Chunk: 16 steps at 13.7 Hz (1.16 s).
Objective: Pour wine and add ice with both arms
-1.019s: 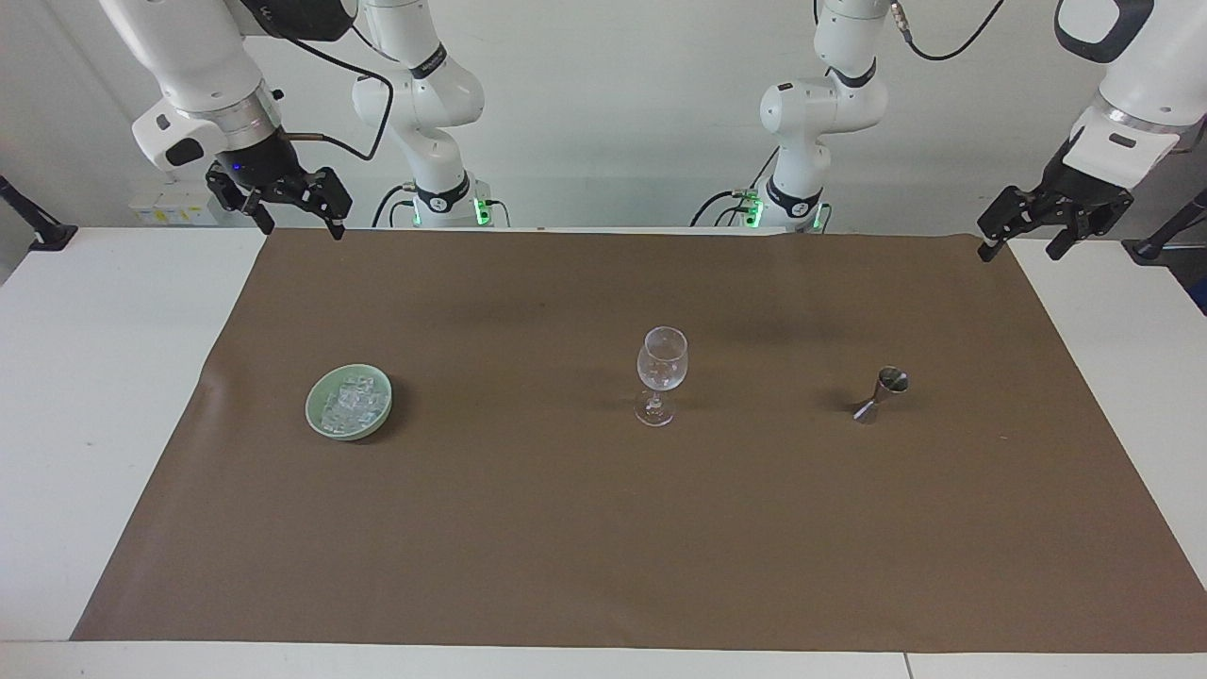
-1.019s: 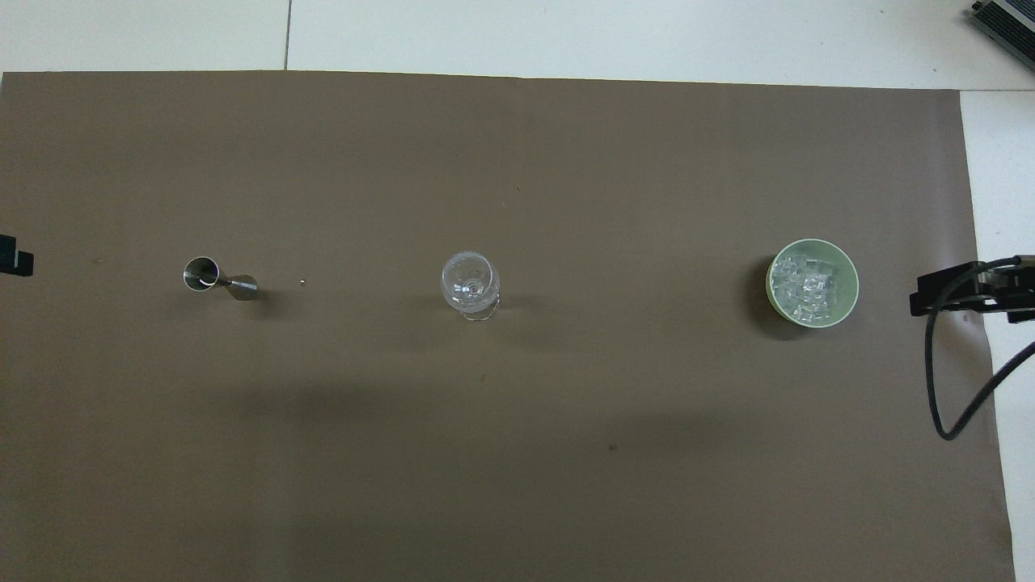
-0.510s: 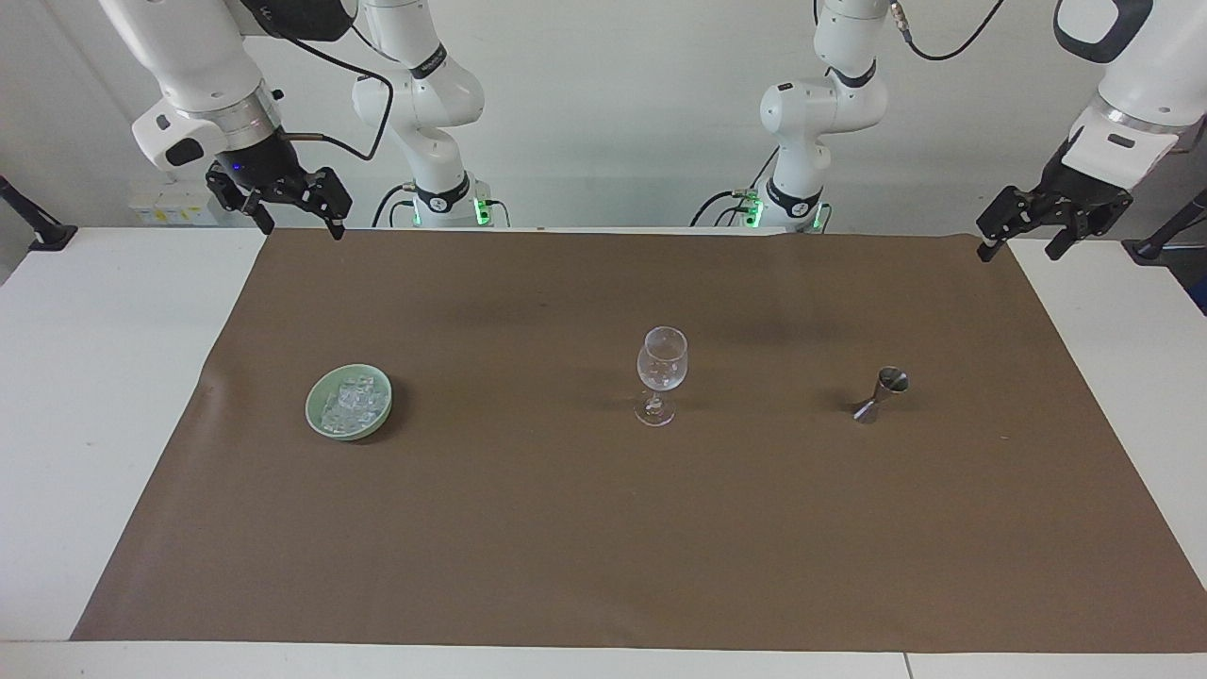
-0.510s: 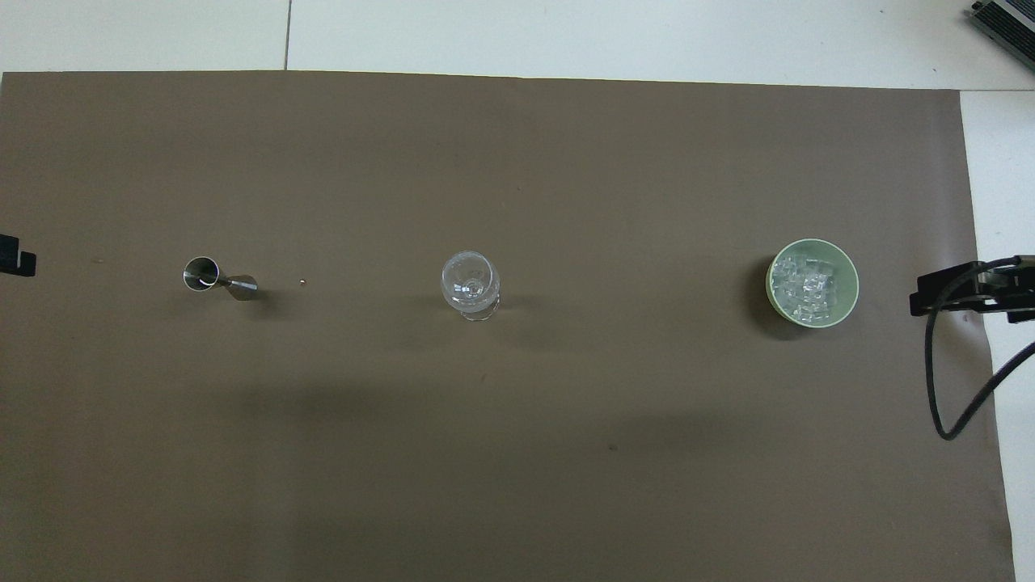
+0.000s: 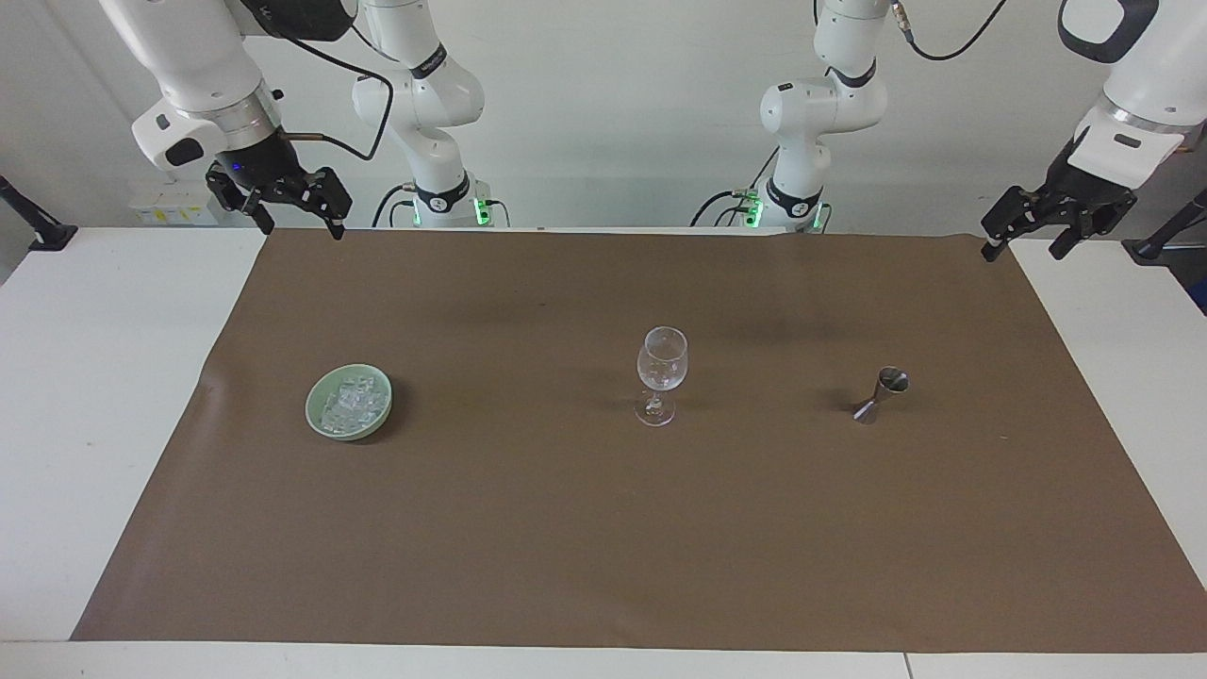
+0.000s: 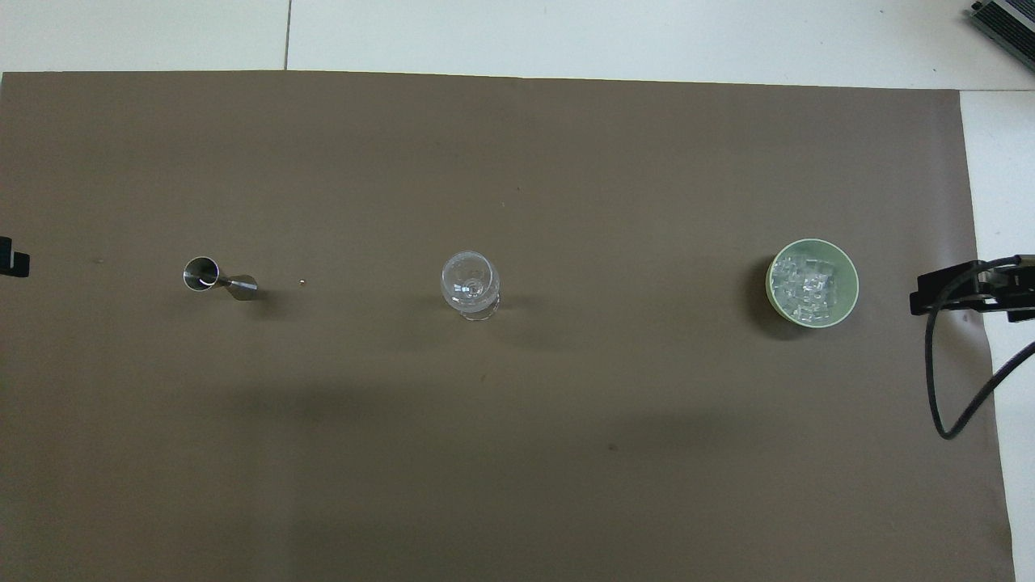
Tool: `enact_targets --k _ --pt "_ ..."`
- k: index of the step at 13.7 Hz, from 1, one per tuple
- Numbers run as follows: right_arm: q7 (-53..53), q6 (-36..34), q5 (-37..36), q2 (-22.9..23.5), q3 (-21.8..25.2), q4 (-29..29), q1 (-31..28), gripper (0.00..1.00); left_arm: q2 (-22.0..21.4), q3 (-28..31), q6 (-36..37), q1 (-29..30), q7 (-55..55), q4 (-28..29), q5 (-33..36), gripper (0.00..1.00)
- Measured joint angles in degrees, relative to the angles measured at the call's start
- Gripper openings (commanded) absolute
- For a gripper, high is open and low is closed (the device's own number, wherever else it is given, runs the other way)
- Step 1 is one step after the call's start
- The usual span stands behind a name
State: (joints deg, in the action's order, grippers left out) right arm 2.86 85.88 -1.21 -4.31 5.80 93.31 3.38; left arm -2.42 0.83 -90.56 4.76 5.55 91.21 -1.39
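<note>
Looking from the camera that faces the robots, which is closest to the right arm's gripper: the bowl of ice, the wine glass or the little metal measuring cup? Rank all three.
From the right gripper, raised at its own end of the table:
1. Pale green bowl of clear ice cubes, at that same end.
2. Clear stemmed wine glass, mid-table.
3. Small steel hourglass-shaped jigger, toward the left arm's end.

A matt brown paper-like sheet (image 5: 603, 528) covers the smooth white counter (image 5: 94, 396). The wine glass (image 5: 661, 373) is clear, glossy glass. The jigger (image 5: 881, 393) is shiny polished metal. The pale green bowl (image 5: 316, 420) looks glazed, holding clear glassy ice (image 5: 353, 401).
</note>
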Motion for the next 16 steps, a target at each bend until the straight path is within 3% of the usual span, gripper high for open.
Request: enact_targets --k 7,16 --pt "0.0 5.2 0.0 0.0 0.0 0.0 0.0 1.0 0.0 0.0 0.0 0.0 0.0 0.0 0.0 1.0" --pt "0.0 5.2 0.0 0.1 0.0 0.0 0.0 1.0 0.0 0.0 0.0 0.0 0.0 0.0 0.0 1.0"
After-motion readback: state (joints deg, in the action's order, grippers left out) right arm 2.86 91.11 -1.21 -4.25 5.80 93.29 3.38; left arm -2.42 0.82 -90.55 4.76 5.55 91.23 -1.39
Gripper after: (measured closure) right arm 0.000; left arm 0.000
